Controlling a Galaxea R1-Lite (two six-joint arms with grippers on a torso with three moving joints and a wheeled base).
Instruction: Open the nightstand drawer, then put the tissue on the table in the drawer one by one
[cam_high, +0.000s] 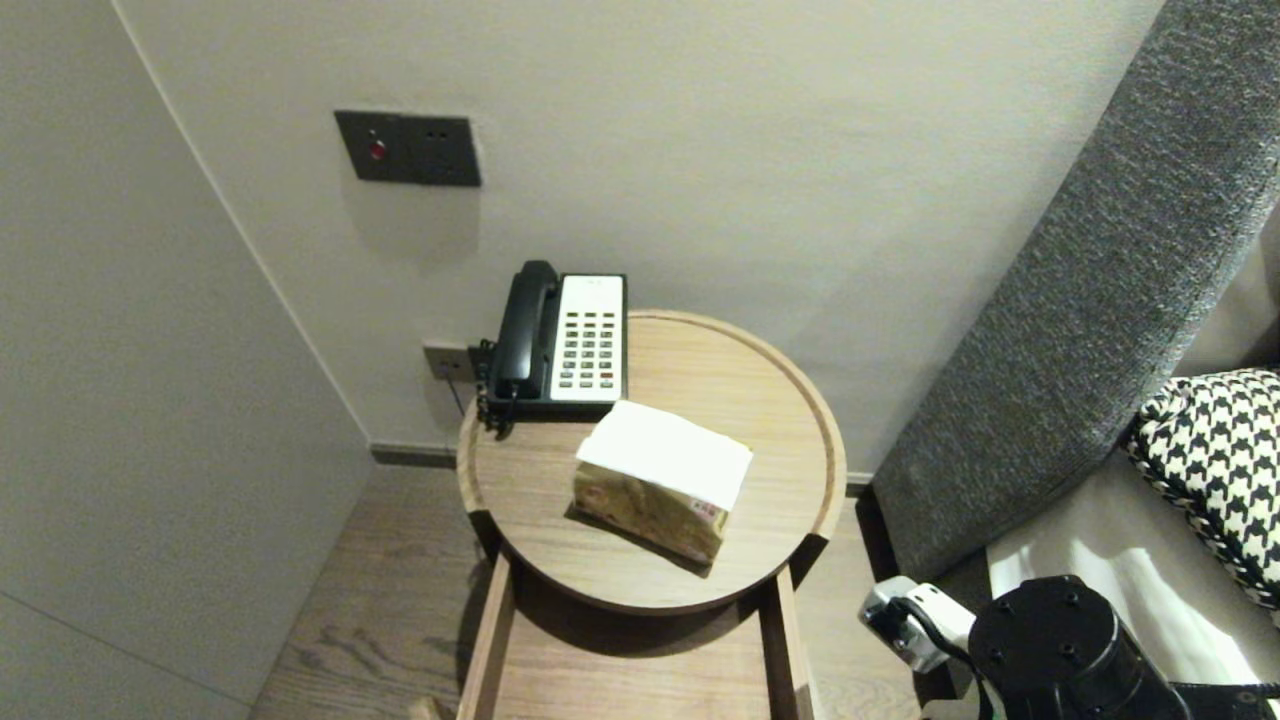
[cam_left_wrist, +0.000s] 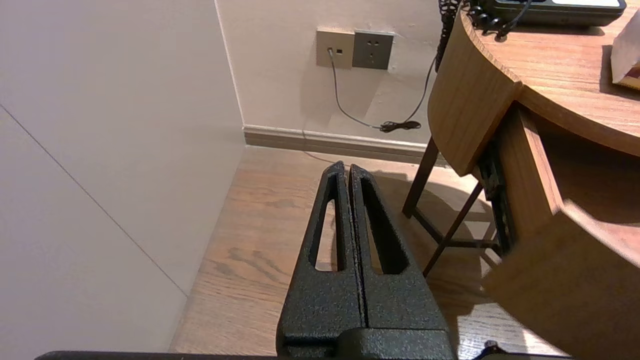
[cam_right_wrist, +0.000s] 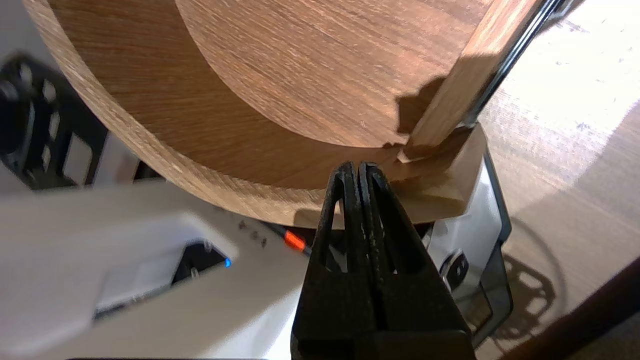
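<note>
My right jaws (cam_right_wrist: 358, 167) are pressed flat together with nothing between them. Their tips sit just beside the curved light-wood front panel (cam_right_wrist: 165, 110) of the pulled-out wooden drawer (cam_high: 630, 670), and I cannot tell whether they touch it. The drawer stands open below the round wooden desk (cam_high: 820, 440), its 2 side walls running out toward me. My own white body (cam_right_wrist: 150, 300) lies close under the panel.

My left jaws (cam_left_wrist: 348, 167) are shut as well, and empty. They hang over the brown plank floor (cam_left_wrist: 260, 225), well apart from the desk's side.

On the desk, the black-and-white push-button telephone (cam_high: 560, 340) sits at the back edge against the wall. I judge it is there so its thin cable (cam_left_wrist: 345, 107) can reach the beige wall socket (cam_left_wrist: 330, 49) low behind the desk. The soft tissue pack with a white sheet on top (cam_high: 655, 485) lies askew near the middle, clear of the rim, where I judge it is unlikely to slide off.

My right arm (cam_high: 1045, 640) is low at the desk's right front corner, between the desk and the grey fabric headboard. It is bent so the wrist points inward at the drawer's front. My left arm is parked down on the left, pointing toward the wall.
</note>
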